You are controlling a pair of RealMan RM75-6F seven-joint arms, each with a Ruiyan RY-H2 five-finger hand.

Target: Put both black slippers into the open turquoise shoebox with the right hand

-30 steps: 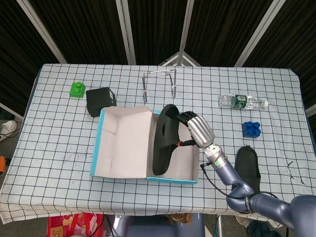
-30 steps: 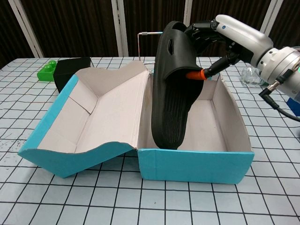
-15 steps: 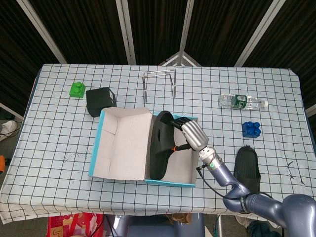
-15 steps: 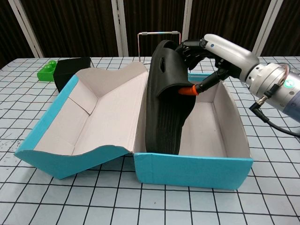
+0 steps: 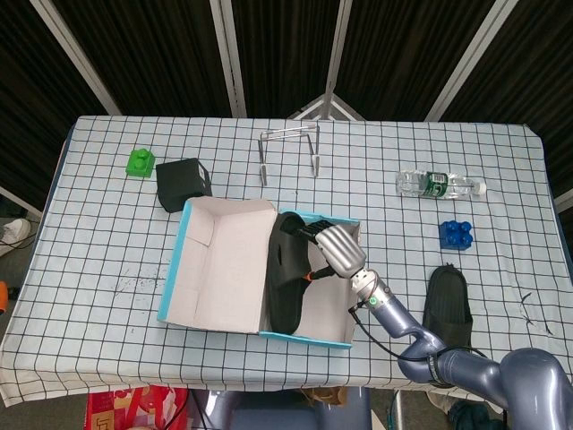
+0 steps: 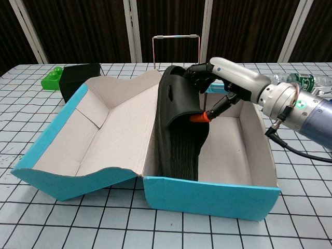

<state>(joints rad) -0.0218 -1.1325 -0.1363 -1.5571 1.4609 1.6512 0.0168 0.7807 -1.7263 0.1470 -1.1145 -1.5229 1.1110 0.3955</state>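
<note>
While the right hand (image 6: 220,78) has its fingers (image 6: 199,72) clamped on the first black slipper (image 6: 179,129), that slipper stands on edge inside the turquoise shoebox (image 6: 207,194), against its left wall. Second slipper (image 5: 448,305) lies on the desk (image 5: 107,242), right of the box.

The right arm (image 5: 421,336) reaches in from the lower right, its hand level, pointing away and leftward. The right hand (image 6: 220,78) is curled, fingers (image 6: 199,72) hooked over a slipper (image 6: 179,129), thumb tucked under its strap.
</note>
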